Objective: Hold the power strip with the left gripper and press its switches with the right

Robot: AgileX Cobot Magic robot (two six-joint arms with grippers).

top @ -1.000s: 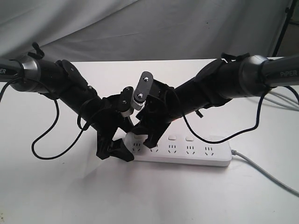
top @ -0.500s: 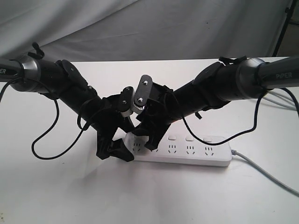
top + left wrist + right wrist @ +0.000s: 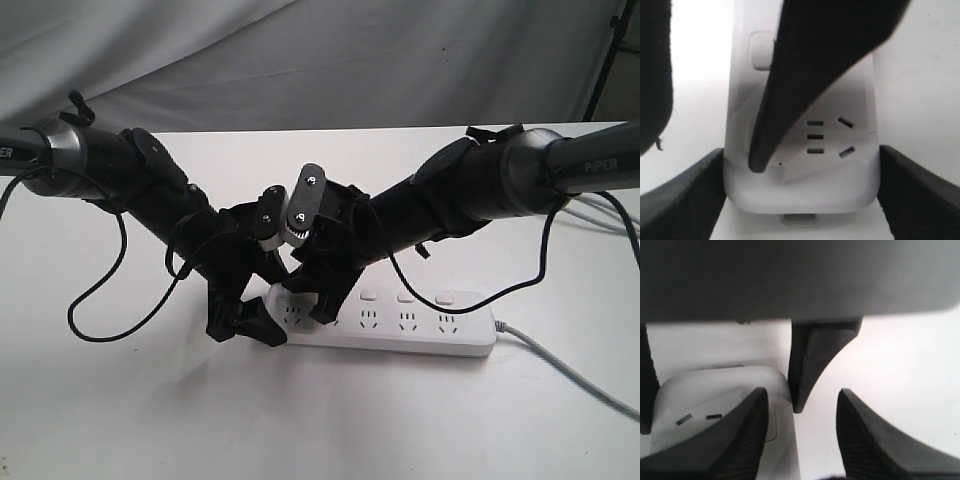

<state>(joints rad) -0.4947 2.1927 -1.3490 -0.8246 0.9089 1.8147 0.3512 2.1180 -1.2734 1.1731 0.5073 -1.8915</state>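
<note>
Left hand (image 3: 248,325) pinches the rounded end of the long white plastic power strip (image 3: 420,335). Right hand (image 3: 308,300), jaws spread, reaches down over it beside a small white switch (image 3: 760,50).

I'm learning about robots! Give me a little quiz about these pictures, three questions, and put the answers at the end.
1. True or false: the left gripper has one jaw on each side of the power strip, at its end.
2. What colour is the cord coming out of the strip? A grey, B red, C green.
3. In the exterior view, how many switches show clear of the right gripper?

Key: 1 true; 2 A; 3 three.
</note>
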